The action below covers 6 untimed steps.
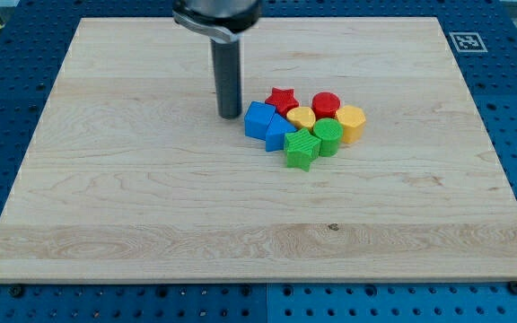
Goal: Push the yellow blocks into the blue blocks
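Note:
All the blocks lie in one tight cluster right of the board's centre. Two blue blocks, one (258, 118) and another (278, 133), form its left side. A yellow heart-like block (301, 117) sits in the middle, close to the blue ones. A yellow hexagonal block (352, 122) is at the cluster's right end. My tip (230, 115) stands on the board just left of the left blue block, nearly touching it.
A red star (282, 99) and a red cylinder (326, 104) lie along the cluster's top. A green star-like block (302, 148) and a green cylinder (328, 136) lie along its bottom. The wooden board (106, 179) rests on a blue pegboard table; a marker tag (467, 41) sits at the top right.

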Available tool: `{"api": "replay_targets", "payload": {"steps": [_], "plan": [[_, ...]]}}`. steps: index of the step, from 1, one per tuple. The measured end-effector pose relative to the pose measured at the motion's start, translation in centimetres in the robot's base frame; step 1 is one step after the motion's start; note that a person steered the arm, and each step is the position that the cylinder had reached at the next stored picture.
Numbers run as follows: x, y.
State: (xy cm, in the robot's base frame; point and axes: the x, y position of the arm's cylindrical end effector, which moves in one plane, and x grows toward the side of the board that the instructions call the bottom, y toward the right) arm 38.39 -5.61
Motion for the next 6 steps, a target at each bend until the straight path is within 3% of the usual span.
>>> {"api": "replay_targets", "payload": {"steps": [1, 3, 5, 6], "plan": [[-6.0, -0.5], [-9.8, 14.4], [-2.3, 33.1], [2.7, 36.2]]}}
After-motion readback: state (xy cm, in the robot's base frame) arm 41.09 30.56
